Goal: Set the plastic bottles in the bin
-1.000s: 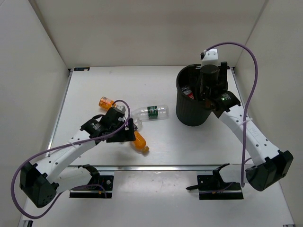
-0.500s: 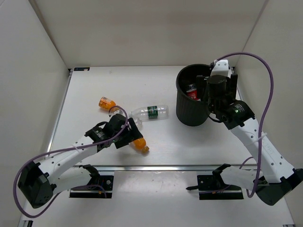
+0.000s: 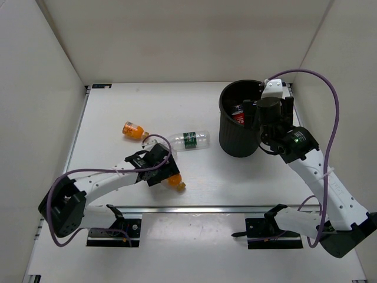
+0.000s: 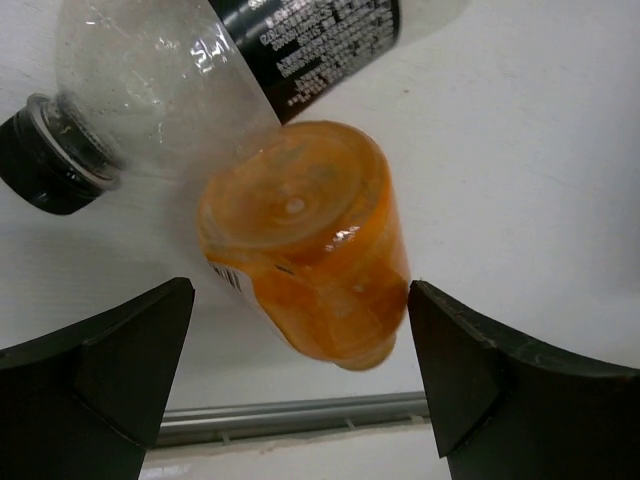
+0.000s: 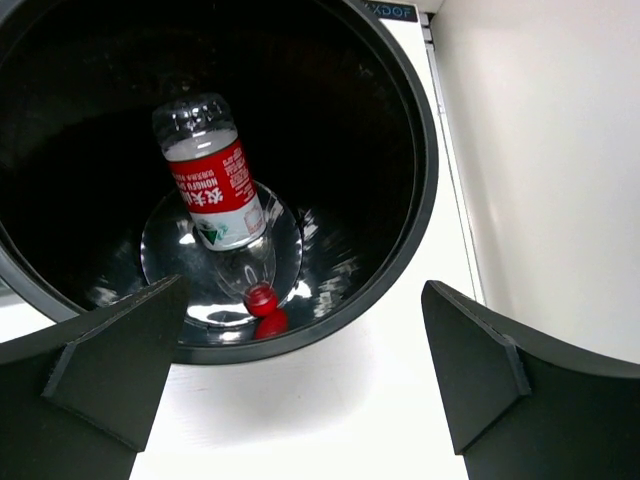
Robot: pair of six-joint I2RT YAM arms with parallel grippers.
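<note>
An orange bottle (image 3: pixel 173 180) lies near the table's front edge. My left gripper (image 3: pixel 163 171) is open and straddles it. In the left wrist view the orange bottle (image 4: pixel 300 240) sits between the fingers, the right finger (image 4: pixel 470 370) close to it and the left one apart. A clear bottle with a black label (image 3: pixel 191 140) and black cap (image 4: pixel 45 155) touches its far end. A second orange bottle (image 3: pixel 132 130) lies further left. The black bin (image 3: pixel 228 138) holds a red-label bottle (image 5: pixel 210 180). My right gripper (image 5: pixel 305 370) is open and empty above the bin's right rim (image 5: pixel 425 200).
White walls close in the table at the left, back and right. A metal rail (image 3: pixel 206 207) runs along the front edge, just beyond the orange bottle. The bin stands at the back right, close to the right wall.
My left gripper has slid right and down, along the orange bottle. My right gripper has pulled back from over the bin's middle to its right rim.
</note>
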